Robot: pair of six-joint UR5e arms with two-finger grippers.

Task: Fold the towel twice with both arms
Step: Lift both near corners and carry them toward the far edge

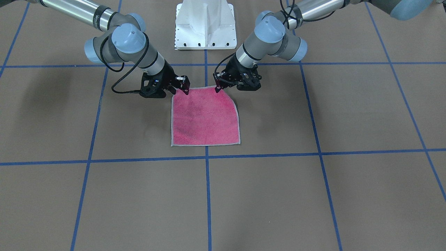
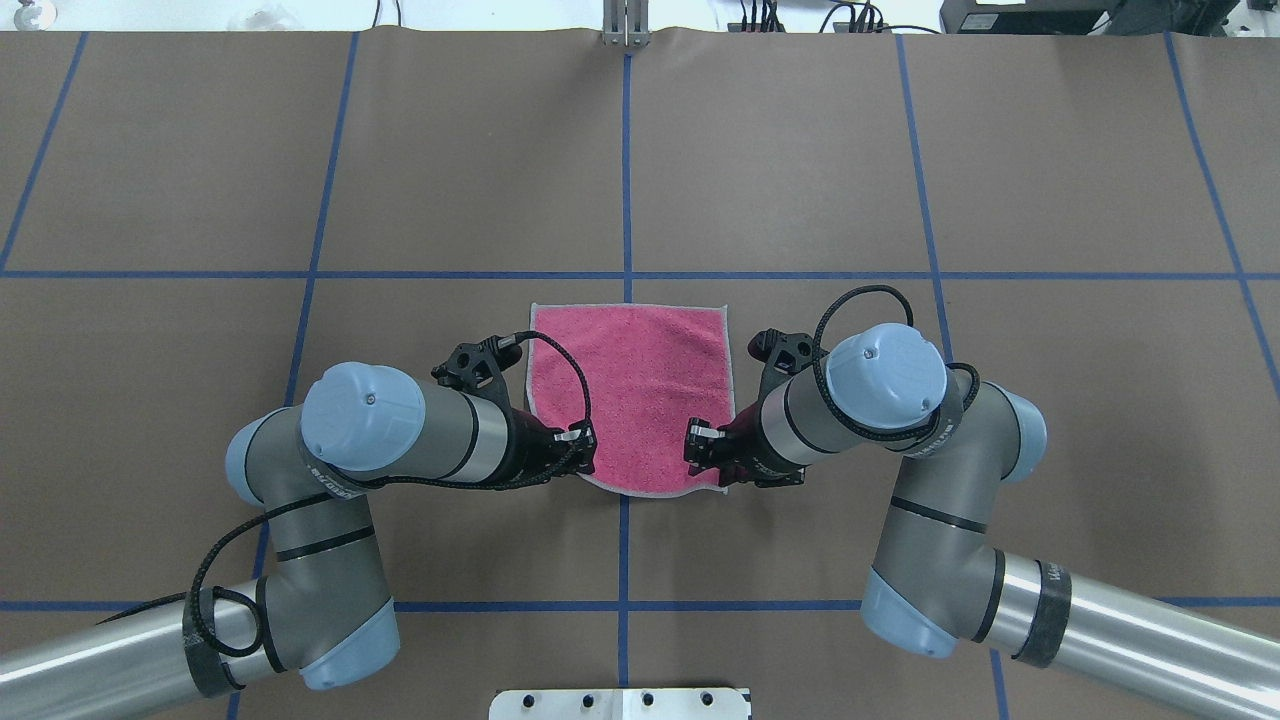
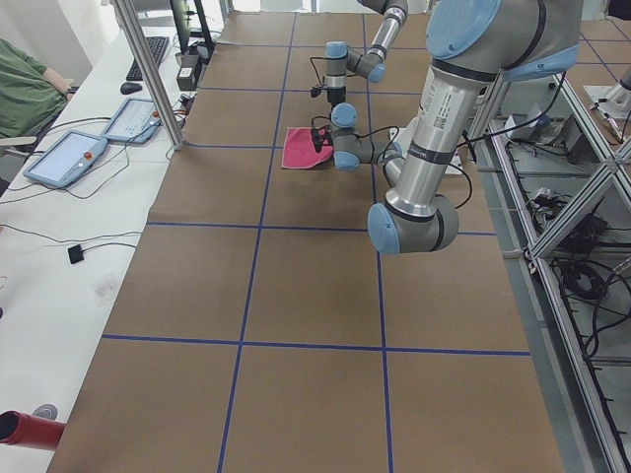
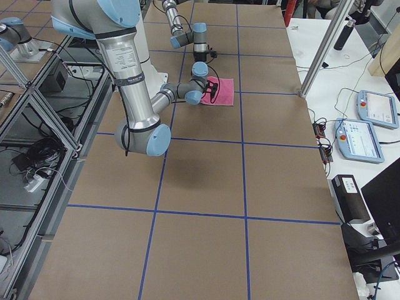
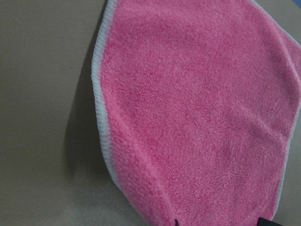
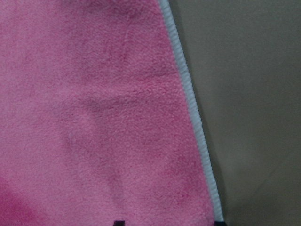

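Towel (image 2: 630,390) lies pink face up at worktop (image 2: 900,150) centre, far edge flat. Seen from overhead, left claw (image 2: 575,440) sits at its 7 o'clock corner, clamped on cloth that is drawn inward and raised. Right claw (image 2: 700,447) sits at the 5 o'clock corner; its fingers are apart.

We see a brown tabletop (image 1: 313,202) marked into large squares by blue tape lines (image 1: 207,195). A pink towel (image 1: 205,118) with a pale border lies on it, pink face up, across the centre line. Its edge away from the robot lies flat, just short of a cross line. A white base (image 1: 205,26) stands at the robot's side of the tabletop.
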